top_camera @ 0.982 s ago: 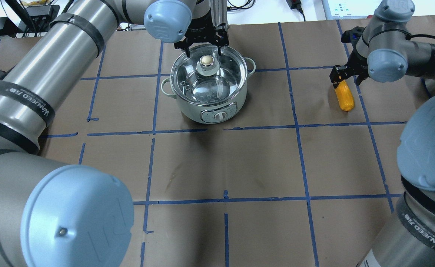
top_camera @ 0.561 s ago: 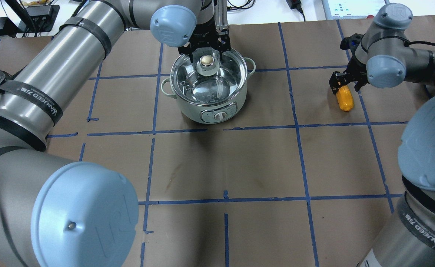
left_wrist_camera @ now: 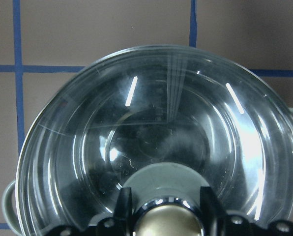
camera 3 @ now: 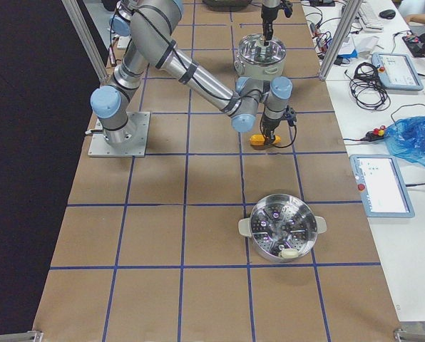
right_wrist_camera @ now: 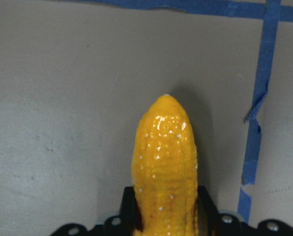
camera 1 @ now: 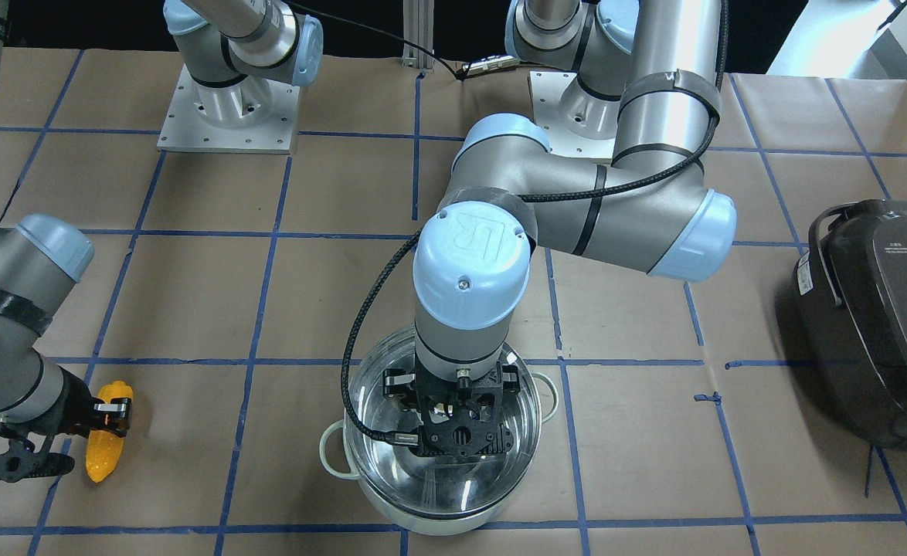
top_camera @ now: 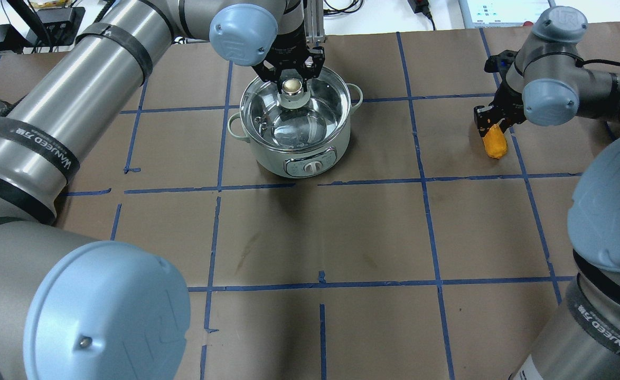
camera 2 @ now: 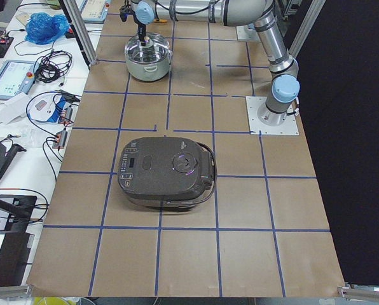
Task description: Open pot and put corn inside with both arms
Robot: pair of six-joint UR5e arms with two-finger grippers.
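Observation:
The steel pot (top_camera: 310, 150) with pale-green handles stands at the table's far middle, with its glass lid (top_camera: 318, 108) on it. My left gripper (top_camera: 292, 78) reaches down from above; its fingers press both sides of the pale lid knob (top_camera: 292, 86). In the left wrist view the gripper (left_wrist_camera: 167, 214) is shut around the knob (left_wrist_camera: 166, 225). The yellow-orange corn (top_camera: 495, 145) lies on the table at the right. My right gripper (top_camera: 488, 124) is closing on its thick end; in the right wrist view the tapered end of the corn (right_wrist_camera: 165, 157) points away from the gripper (right_wrist_camera: 167, 211).
A dark grey rice cooker (camera 1: 878, 324) sits far on my left side. A second steel pot with a steamer insert (camera 3: 282, 231) stands on my right, beyond the corn. The arm bases (camera 1: 225, 116) are bolted at the table's robot side.
My left gripper has come down around the lid knob and closed on it. My right gripper has sunk lower over the corn's thick end, covering more of it.

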